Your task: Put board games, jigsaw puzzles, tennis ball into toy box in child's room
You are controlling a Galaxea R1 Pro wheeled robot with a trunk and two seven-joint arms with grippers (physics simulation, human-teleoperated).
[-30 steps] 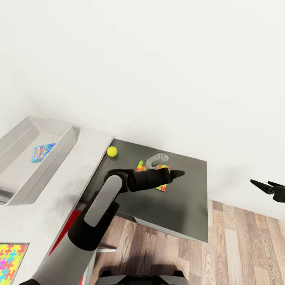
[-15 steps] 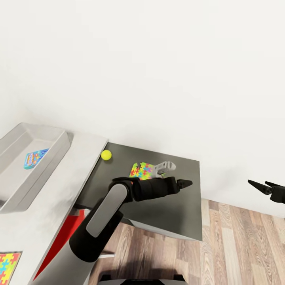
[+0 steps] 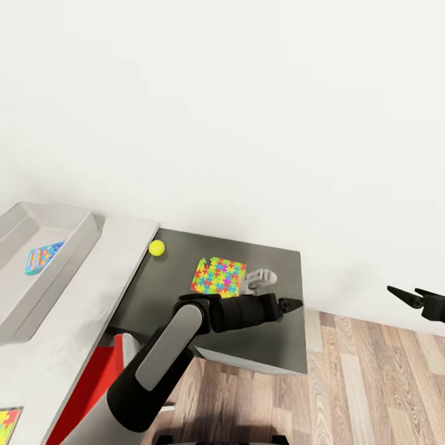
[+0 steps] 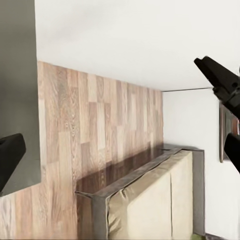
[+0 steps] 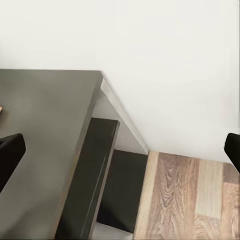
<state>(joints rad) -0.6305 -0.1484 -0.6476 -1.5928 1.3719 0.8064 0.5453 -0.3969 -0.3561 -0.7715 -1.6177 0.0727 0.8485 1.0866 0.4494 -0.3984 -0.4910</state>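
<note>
A colourful jigsaw puzzle (image 3: 218, 277) lies flat on the dark table (image 3: 162, 292), and a yellow tennis ball (image 3: 157, 248) rests near that table's back left corner. The grey toy box (image 3: 69, 254) stands at the left on a lighter table, with one board game (image 3: 43, 258) inside it. The corner of a second jigsaw puzzle (image 3: 7, 421) peeks in at the bottom left. My left gripper (image 3: 290, 304) hovers open and empty by the dark table's right edge, to the right of the puzzle. My right gripper (image 3: 409, 296) hangs open over the floor at the far right.
The small grey piece right of the puzzle is part of my left arm. The light grey table (image 3: 80, 321) adjoins the dark one, with something red (image 3: 93, 383) below it. A white wall runs behind; wood floor (image 3: 371, 383) lies to the right. A bed frame (image 4: 150, 195) stands across the room.
The head camera has panned, shifting the scene left. My left arm has slid right off the jigsaw puzzle, which now lies fully uncovered. The right gripper has hardly moved.
</note>
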